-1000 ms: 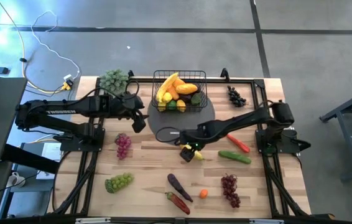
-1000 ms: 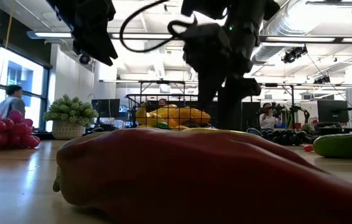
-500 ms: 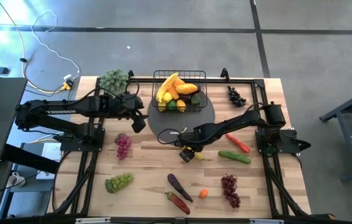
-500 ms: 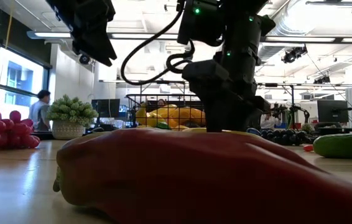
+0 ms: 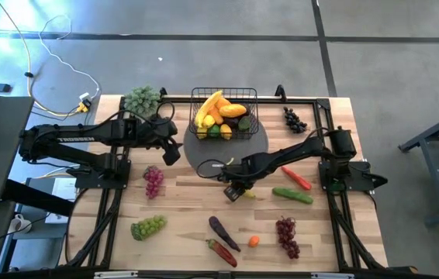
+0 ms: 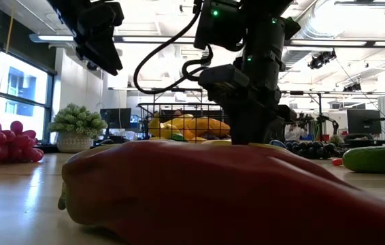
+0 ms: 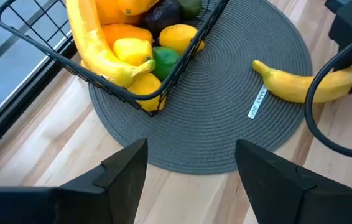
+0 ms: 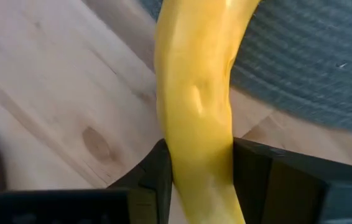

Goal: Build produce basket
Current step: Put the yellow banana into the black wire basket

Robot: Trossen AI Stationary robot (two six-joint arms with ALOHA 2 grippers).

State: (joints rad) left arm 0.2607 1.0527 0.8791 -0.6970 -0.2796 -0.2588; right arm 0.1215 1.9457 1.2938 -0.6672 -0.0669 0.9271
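Right gripper (image 8: 201, 186) clamps a smooth, curved yellow plastic banana (image 8: 198, 93)
It lies half on pale wood table (image 5: 181, 209), half on ribbed round grey mat (image 7: 226, 118); the black wire-mesh basket (image 5: 224, 114) sits filled behind, left gripper (image 7: 188, 180) hovering with jaws apart

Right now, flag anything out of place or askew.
Nothing is spilled or damaged. The produce lies scattered on the table outside the basket, and the right gripper clamps a banana lying half on the round mat.
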